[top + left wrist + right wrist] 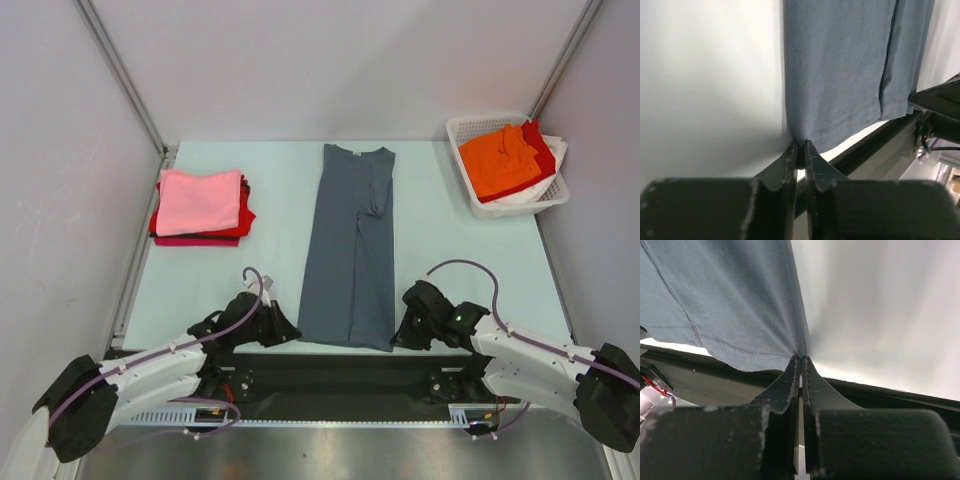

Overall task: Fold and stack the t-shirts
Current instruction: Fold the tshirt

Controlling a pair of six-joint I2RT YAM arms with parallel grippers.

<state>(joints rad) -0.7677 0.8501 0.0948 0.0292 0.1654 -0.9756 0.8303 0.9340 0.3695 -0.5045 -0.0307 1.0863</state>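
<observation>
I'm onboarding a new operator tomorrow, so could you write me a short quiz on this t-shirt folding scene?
1. True or false: an orange t-shirt lies on top in the white basket.
2. Where do the left pincer and right pincer pinch the blue-grey t-shirt? A: at the collar. B: at the two near hem corners. C: at the sleeves.
3. Fill in: the top tee of the folded stack on the left side of the table is coloured ____.

Key: 1 true; 2 B; 3 pink.
</observation>
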